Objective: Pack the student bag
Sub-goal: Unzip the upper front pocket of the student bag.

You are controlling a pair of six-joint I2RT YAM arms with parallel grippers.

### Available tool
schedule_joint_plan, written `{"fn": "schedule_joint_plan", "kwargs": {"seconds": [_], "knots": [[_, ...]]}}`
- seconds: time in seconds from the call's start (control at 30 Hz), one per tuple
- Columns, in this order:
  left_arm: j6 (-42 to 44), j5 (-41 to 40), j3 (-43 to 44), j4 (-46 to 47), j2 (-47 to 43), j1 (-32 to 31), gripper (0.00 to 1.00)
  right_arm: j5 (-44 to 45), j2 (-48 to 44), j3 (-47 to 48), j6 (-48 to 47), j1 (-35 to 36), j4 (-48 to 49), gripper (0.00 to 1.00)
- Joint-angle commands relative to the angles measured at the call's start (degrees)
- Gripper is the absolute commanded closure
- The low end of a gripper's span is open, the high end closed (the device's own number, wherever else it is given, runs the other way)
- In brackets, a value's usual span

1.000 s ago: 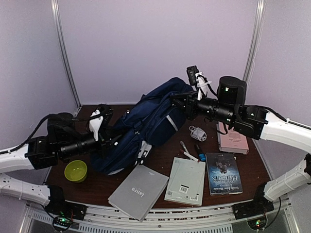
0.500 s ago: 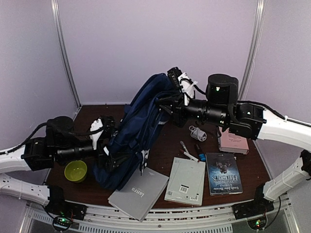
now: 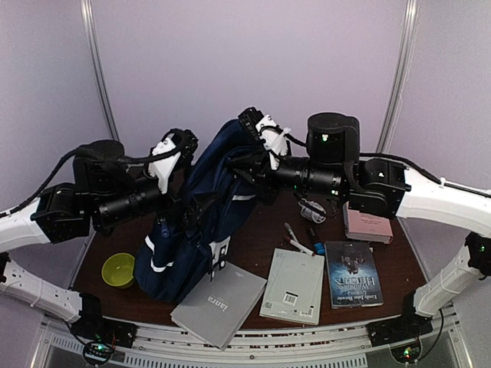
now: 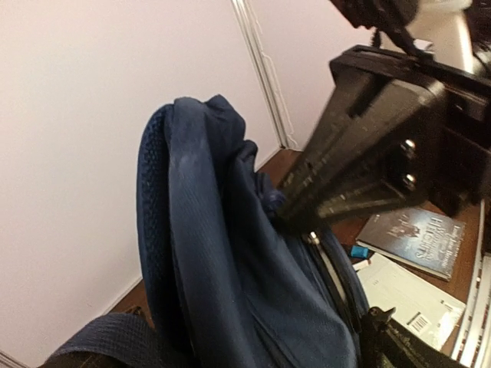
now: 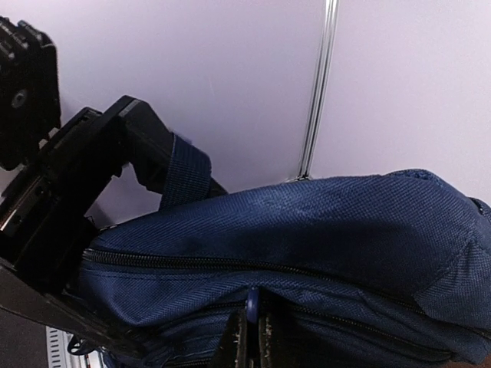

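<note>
The student bag [image 3: 196,222], navy with white stripes, hangs upright over the table's left half. My right gripper [image 3: 244,162] holds its top edge. In the right wrist view that gripper [image 5: 249,341] is shut on a blue zipper pull [image 5: 249,305] under the bag's top seam [image 5: 291,230]. My left gripper [image 3: 192,205] is against the bag's left side and stands open. In the left wrist view the bag's fabric [image 4: 230,261] fills the space between its fingers [image 4: 399,341], and whether it touches them I cannot tell.
A green bowl [image 3: 119,270] sits at the front left. A grey notebook [image 3: 219,303], a pale book [image 3: 293,285] and a dark book [image 3: 353,274] lie along the front. A pink book [image 3: 367,224], a white cable [image 3: 311,208] and pens [image 3: 298,239] lie right of the bag.
My left gripper has opened, and its arm has risen beside the bag. My right arm has carried the bag's top leftward and up, so the bag stands more upright.
</note>
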Motion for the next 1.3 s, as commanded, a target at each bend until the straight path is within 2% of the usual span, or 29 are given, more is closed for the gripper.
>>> {"fn": "schedule_joint_plan", "kwargs": {"seconds": [0.0,0.03,0.07,0.17,0.27,0.3,0.43,0.6,0.7,0.77,1.0,1.23,1.27], "knots": [[1.35,-8.43,4.19,-0.61,4.88,0.09,0.02,0.76,-0.01,1.64,-0.96,0.60,0.27,1.00],[1.10,-9.01,4.42,-0.21,5.07,0.17,0.05,0.89,-0.11,1.39,-0.81,0.60,0.49,1.00],[1.04,-8.95,4.29,0.34,4.89,0.38,0.13,0.98,-0.42,0.96,-0.70,0.59,0.63,1.00],[0.94,-5.85,3.06,2.12,3.81,0.54,0.50,1.18,-1.14,-0.09,-0.21,0.63,1.43,1.00],[0.13,-2.84,2.57,1.93,3.21,0.59,0.92,1.31,-1.91,-1.10,0.33,0.51,2.10,1.00],[-0.11,-2.42,2.50,1.56,3.03,0.55,1.00,1.71,-2.26,-1.60,0.86,0.30,2.61,1.00],[-0.73,-2.55,0.29,2.82,0.27,0.54,1.00,2.87,-5.61,-6.72,6.67,-3.03,6.95,1.00],[0.57,-3.75,-5.91,11.00,-7.57,0.54,1.00,1.52,-11.30,-18.96,19.54,-11.74,18.23,1.00],[1.97,-1.25,-8.78,14.93,-10.96,0.54,1.00,-0.68,-12.93,-25.88,24.78,-17.23,24.72,1.00],[2.38,1.66,-10.21,16.13,-12.22,0.54,1.00,-2.60,-12.15,-26.95,26.18,-20.42,25.98,1.00],[0.33,8.03,-14.91,20.45,-14.44,0.54,1.00,-6.27,-8.54,-17.66,21.51,-23.18,18.95,1.00],[0.00,3.30,-18.02,20.32,-13.91,0.54,1.00,-9.02,-6.34,-0.99,15.76,-23.29,10.90,1.00],[-0.56,2.85,-18.16,19.71,-13.56,0.54,0.85,-9.85,-5.94,0.15,15.90,-23.25,10.47,1.00]]}}
